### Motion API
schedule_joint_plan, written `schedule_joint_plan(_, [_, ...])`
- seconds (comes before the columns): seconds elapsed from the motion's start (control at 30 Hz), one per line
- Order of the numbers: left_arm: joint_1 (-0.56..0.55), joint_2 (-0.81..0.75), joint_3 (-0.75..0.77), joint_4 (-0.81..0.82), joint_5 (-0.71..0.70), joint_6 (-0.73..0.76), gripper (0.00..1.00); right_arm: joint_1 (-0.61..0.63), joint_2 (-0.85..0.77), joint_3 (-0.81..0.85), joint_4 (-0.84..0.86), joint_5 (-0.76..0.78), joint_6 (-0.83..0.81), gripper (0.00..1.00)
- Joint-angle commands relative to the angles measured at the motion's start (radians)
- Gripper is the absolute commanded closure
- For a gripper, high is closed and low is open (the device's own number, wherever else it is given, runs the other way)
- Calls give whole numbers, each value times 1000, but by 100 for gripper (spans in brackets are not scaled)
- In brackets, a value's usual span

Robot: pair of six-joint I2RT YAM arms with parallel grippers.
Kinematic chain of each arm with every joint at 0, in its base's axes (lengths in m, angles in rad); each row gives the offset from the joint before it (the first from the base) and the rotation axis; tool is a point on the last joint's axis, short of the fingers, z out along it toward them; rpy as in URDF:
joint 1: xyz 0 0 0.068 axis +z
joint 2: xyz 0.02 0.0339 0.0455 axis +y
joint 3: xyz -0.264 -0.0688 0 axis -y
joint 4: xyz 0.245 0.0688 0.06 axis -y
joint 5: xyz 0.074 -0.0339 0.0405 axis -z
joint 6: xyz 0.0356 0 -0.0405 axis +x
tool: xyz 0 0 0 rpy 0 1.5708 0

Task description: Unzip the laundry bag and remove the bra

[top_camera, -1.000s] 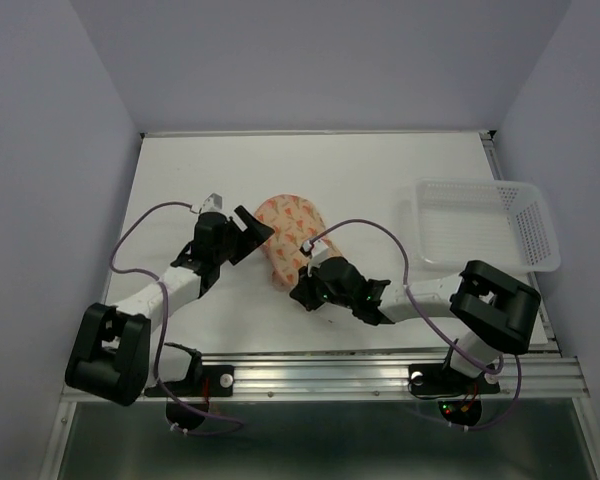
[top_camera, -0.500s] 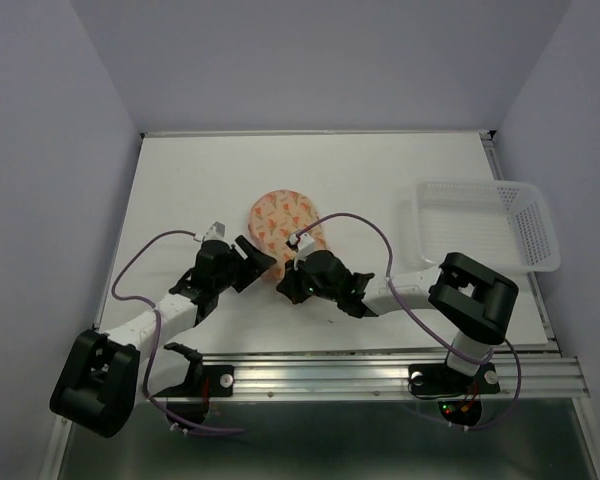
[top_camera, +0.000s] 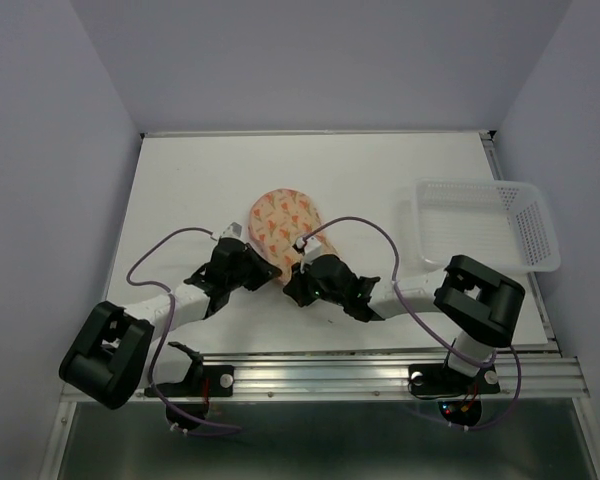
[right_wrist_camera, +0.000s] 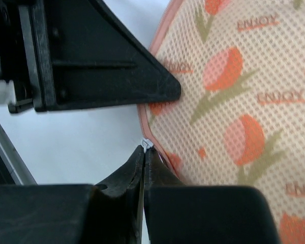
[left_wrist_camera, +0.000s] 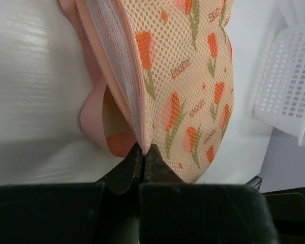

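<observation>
The laundry bag (top_camera: 283,222), peach-pink mesh printed with orange tulips, lies mid-table with both grippers at its near end. My left gripper (top_camera: 267,272) is shut on the bag's pink zip edge (left_wrist_camera: 138,133); the left wrist view shows the fabric pinched between the jaws (left_wrist_camera: 143,148) and a short gap in the seam beside them. My right gripper (top_camera: 292,289) is shut on the small white zip pull (right_wrist_camera: 146,144) at the bag's rim, close to the left gripper's fingers (right_wrist_camera: 117,71). The bra is hidden.
A clear plastic mesh basket (top_camera: 480,225) stands at the right side of the table, also at the right edge of the left wrist view (left_wrist_camera: 295,86). Purple cables loop over both arms. Bare white tabletop (top_camera: 200,180) surrounds the bag.
My left gripper has moved right to the bag and shut on its zip edge. The right gripper stayed shut, barely moving. The bag's near end tapers between the grippers.
</observation>
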Motion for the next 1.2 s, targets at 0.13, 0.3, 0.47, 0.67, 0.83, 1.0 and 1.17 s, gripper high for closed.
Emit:
schedule_joint_plan(0.13, [26, 63, 122, -11, -46, 82, 100, 4, -192, -154, 4, 59, -5, 99])
schedule_joint_plan(0.3, [56, 119, 173, -43, -52, 139, 100, 4, -297, -241, -37, 82, -11, 99])
schedule_joint_plan(0.47, [110, 221, 252, -49, -12, 197, 100, 4, -312, -238, -42, 27, -35, 99])
schedule_joint_plan(0.67, [118, 255, 326, -41, 71, 205, 66, 4, -231, -149, -20, -28, -35, 99])
schedule_joint_plan(0.83, [118, 180, 283, -63, 57, 204, 2, 4, -150, -54, 6, -37, -29, 99])
schedule_joint_plan(1.0, [118, 39, 188, -103, 22, 184, 1, 4, -64, 30, 12, -31, -32, 99])
schedule_joint_plan(1.17, [108, -73, 62, -71, 14, 116, 4, 4, -7, 90, 21, -30, -28, 99])
